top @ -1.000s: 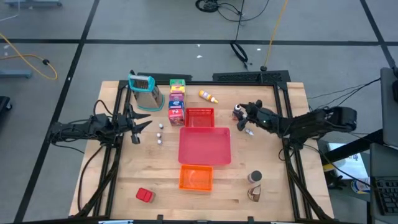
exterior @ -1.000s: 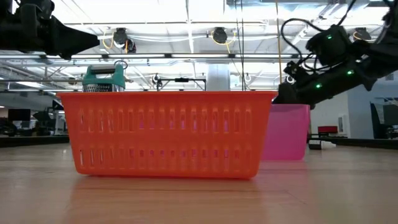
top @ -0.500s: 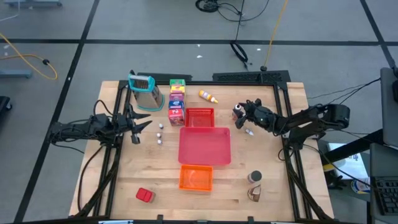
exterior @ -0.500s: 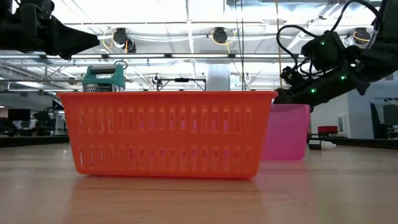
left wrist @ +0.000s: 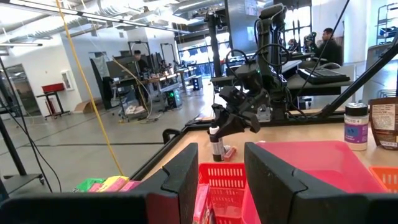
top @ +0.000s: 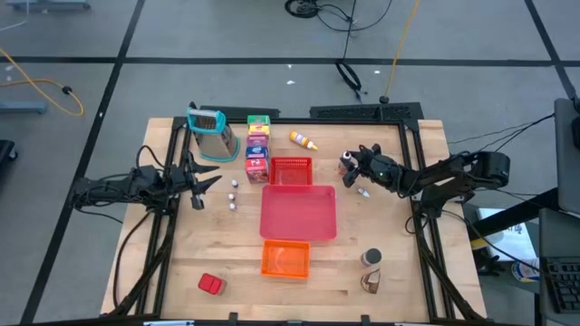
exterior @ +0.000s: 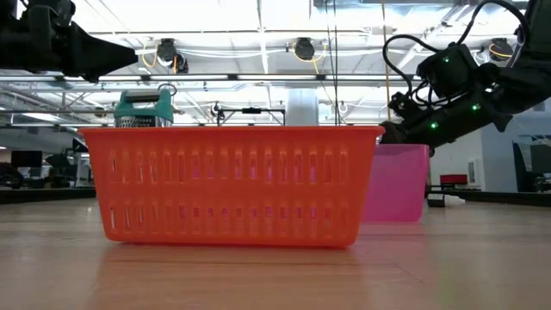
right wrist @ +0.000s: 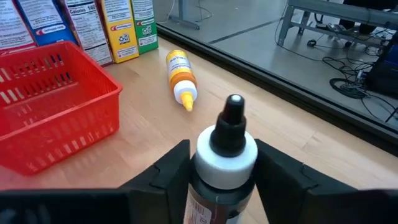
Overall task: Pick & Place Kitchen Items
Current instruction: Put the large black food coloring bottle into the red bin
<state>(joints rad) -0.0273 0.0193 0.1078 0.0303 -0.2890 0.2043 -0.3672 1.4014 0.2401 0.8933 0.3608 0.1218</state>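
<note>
Right end effector sits at approx 2 o'clock on the table, w/ its fingers clamped on a small dark bottle w/ white collar and black tip, standing upright between them. Long axis vertical; judging from the left wrist view the bottle is at or barely off the table, can't tell which. Beside it, toward 5 o'clock, lies a tiny white piece.

The turning relation: red basket lies toward 9 o'clock from the held bottle, nearby, w/ the big red tray just past it toward 7–8 o'clock. Right arm is clearly the nearer one; I'd guess the next move is lift and carry that way.

Left end effector waits near 9 o'clock, fingers apart, three little shakers just beside it.

Containers: red basket, red tray and orange basket all look empty. Yellow squeeze bottle lies on its side near 12; food boxes stand in a row by the grater.
</note>
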